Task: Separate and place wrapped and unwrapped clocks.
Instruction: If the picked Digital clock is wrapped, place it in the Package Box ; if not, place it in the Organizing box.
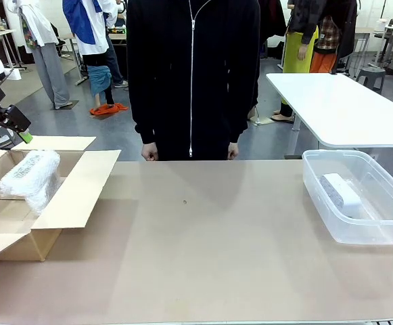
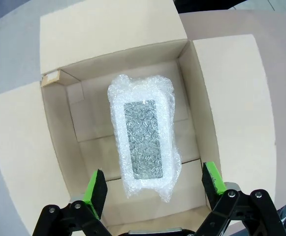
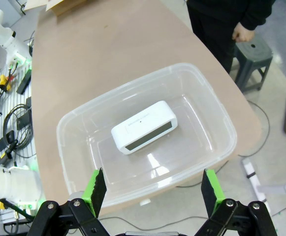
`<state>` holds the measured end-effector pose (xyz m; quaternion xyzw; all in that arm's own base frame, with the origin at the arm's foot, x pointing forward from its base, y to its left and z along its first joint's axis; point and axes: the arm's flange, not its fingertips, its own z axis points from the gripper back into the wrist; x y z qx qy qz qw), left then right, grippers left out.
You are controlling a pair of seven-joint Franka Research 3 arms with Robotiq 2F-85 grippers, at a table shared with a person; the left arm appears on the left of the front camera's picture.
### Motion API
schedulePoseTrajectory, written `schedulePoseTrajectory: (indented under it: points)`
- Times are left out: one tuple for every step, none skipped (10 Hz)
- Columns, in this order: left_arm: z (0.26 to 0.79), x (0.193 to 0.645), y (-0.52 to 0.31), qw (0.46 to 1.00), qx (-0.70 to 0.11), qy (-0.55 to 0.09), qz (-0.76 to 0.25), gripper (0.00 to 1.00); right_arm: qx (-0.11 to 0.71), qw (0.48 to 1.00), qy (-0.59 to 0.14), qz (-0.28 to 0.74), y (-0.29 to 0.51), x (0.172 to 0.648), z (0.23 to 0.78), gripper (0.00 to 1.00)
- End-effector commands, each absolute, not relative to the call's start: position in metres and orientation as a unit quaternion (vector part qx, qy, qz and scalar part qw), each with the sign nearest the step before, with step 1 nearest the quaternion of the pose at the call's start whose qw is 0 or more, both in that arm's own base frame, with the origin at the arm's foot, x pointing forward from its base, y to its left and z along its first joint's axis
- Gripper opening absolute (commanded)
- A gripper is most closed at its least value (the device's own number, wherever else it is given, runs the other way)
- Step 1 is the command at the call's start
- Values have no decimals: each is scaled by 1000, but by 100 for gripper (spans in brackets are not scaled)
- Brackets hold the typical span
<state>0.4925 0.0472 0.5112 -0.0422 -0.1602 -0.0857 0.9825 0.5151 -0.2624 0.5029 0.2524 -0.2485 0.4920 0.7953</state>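
Where the front view looks across the table (image 1: 203, 244), a cardboard box (image 1: 74, 196) sits at its left end with a wrapped clock (image 1: 28, 177) propped inside; a clear plastic bin (image 1: 338, 223) at the right end contains the unwrapped clock (image 1: 339, 193). A person (image 1: 193, 74) stands at the far edge, hands hanging.

Left wrist view: left gripper (image 2: 155, 189) spread wide above the cardboard box (image 2: 221, 88), holding nothing; wrapped clock (image 2: 143, 137) propped up inside the box, apart from both fingers.

Right wrist view: right gripper (image 3: 152, 191) spread wide above the plastic bin (image 3: 202, 98), empty; unwrapped clock (image 3: 143, 126) flat at the bin's centre.
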Motion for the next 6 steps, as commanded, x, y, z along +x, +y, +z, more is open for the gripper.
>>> schedulePoseTrajectory:
  points:
    - [512,492,47,983,-43,-159,-85,100,253,793,-249,496,-261,514,501,100]
    - [512,492,47,983,-43,-159,-85,100,253,793,-249,496,-261,514,501,100]
    - [512,492,47,983,-43,-159,-85,100,253,793,-249,496,-261,514,501,100]
    - [512,492,47,983,-43,-159,-85,100,253,793,-249,496,-261,514,501,100]
    - [512,492,47,983,-43,-159,-85,100,253,793,-249,496,-261,514,501,100]
    - [512,492,47,983,-43,-159,-85,100,253,793,-249,496,-261,514,501,100]
